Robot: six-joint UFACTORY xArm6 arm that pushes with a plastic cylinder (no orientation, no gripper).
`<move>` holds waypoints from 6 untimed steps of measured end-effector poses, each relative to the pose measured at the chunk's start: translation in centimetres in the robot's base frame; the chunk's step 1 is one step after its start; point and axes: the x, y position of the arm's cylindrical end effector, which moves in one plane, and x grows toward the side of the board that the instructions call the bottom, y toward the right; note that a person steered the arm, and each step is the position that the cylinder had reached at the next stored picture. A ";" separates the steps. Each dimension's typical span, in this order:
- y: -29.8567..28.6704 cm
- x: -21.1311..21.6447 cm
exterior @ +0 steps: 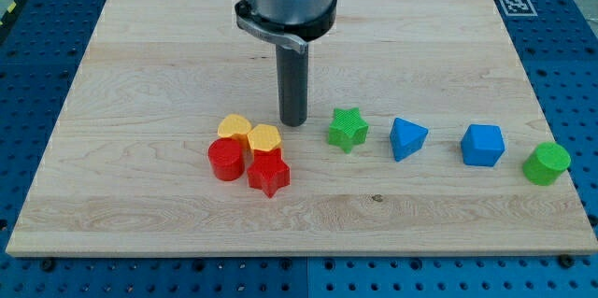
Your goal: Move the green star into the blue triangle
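Note:
The green star (348, 129) lies on the wooden board right of centre. The blue triangle (407, 138) lies just to the star's right, a small gap between them. My tip (293, 122) rests on the board just left of the green star, with a narrow gap, and just above and right of the yellow blocks.
A blue cube-like block (482, 145) and a green cylinder (546, 163) lie further right in the same row. Left of my tip is a cluster: two yellow blocks (234, 128) (264, 136), a red cylinder (225, 160) and a red star (268, 174). The board's right edge (561, 130) is near the green cylinder.

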 end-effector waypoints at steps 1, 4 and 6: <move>4.0 0.5; 7.5 0.3; 8.0 -1.0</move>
